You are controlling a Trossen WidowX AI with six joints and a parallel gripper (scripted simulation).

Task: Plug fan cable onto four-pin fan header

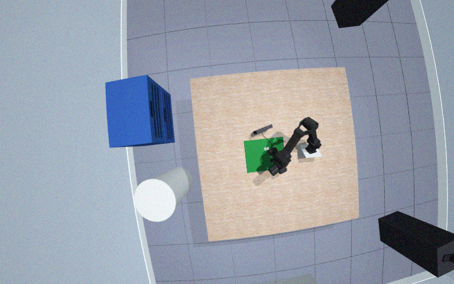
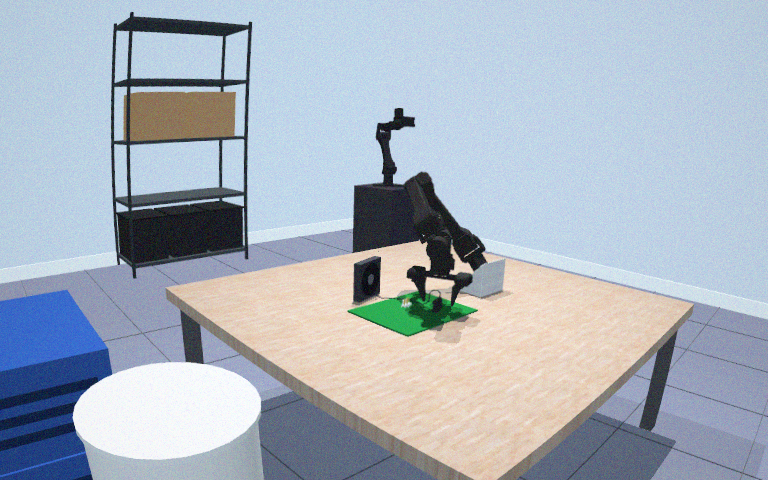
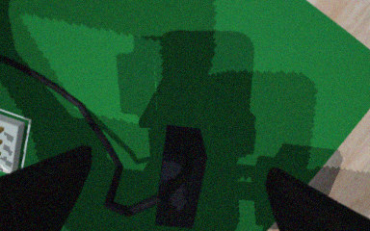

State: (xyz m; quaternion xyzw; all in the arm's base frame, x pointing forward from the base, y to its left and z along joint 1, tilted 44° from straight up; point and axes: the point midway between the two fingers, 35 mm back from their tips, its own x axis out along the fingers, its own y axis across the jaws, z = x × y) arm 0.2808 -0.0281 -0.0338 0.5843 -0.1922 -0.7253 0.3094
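Straddling the shadowed plug [image 3: 179, 175], open pincer [image 3: 179, 202], fingertips cropped.

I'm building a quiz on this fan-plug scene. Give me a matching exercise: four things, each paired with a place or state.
Things:
1. plug
2. header
3. fan
4. tool

States:
A. upright on the table beside the board
B. white, at the wrist view's left edge
C. open, straddling the plug
D. lying dark on the green board, cable attached

Pairs: 1-D, 2-B, 3-A, 4-C
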